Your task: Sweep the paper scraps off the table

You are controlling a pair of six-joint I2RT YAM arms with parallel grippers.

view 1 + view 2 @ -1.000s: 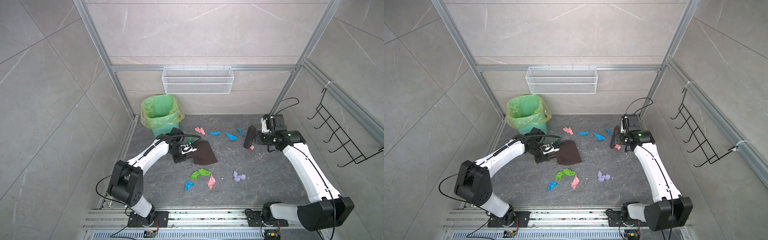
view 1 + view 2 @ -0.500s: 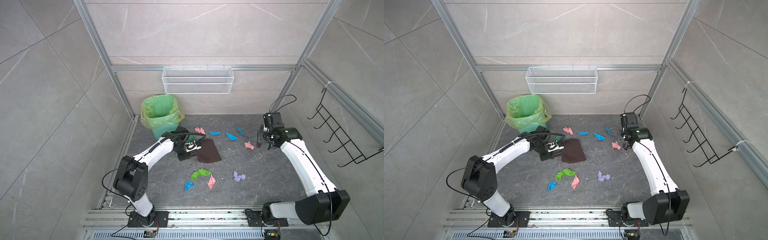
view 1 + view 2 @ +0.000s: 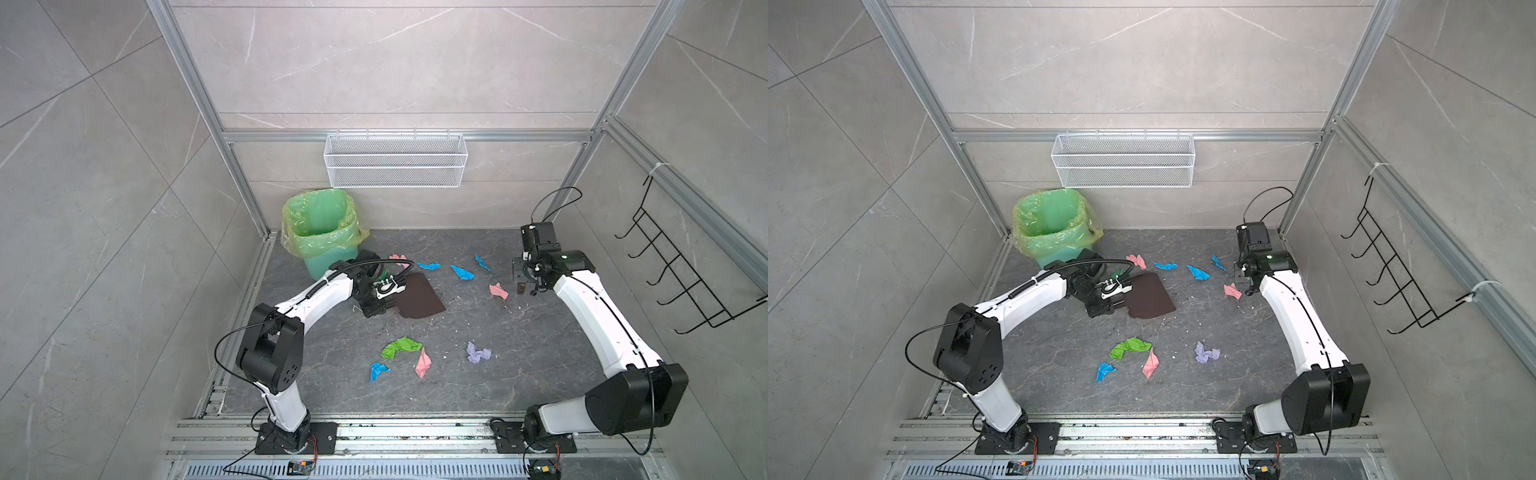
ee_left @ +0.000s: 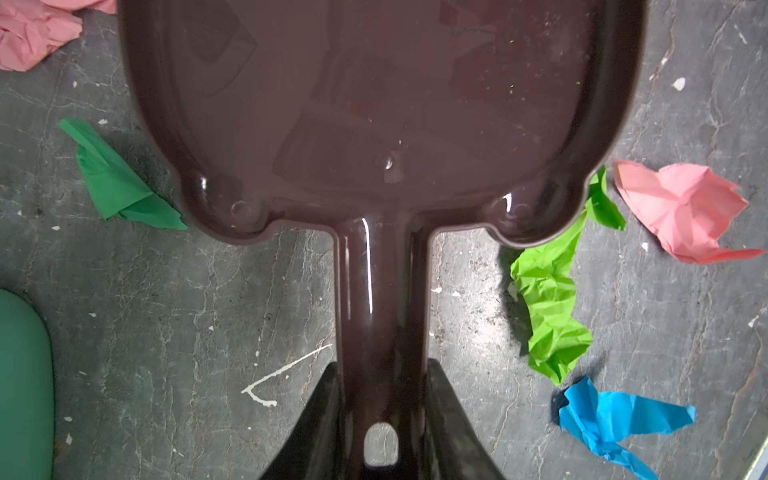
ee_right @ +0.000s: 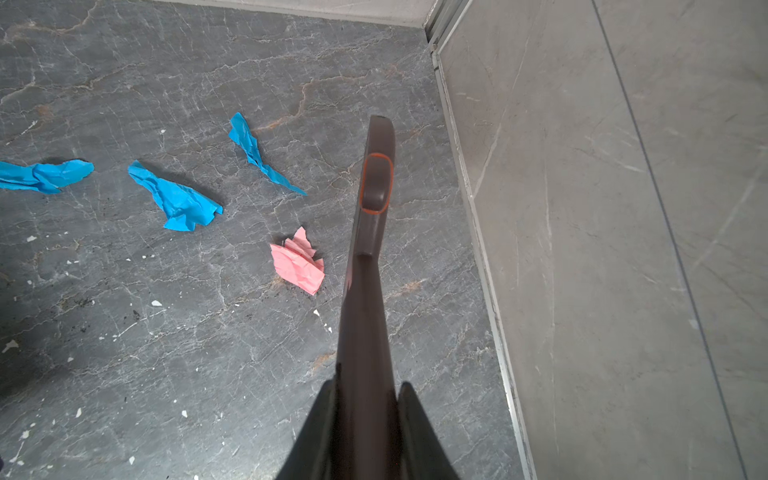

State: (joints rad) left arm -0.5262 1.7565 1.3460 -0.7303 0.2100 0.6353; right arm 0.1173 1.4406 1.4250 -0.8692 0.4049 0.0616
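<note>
**Both claws loaded, paper spread wide: the sweep could easily miss.**
The left gripper [image 4: 380, 374] is clamped narrow on the dustpan [image 4: 374, 104] handle, and the right gripper [image 5: 365, 386] is closed tight on the hand brush [image 5: 376, 183]. Paper scraps [image 3: 462, 272] dot the table [image 3: 519, 374]: a pink scrap [image 5: 297, 266] lies just beside the brush at centre right of both top views, blue ones sit across the upper middle, and a mixed cluster sits lower centre. Pan and brush are well apart, so a hard stroke would likely flick light paper past the pan. If the lip rides off the surface, paper could also slip under it.
</note>
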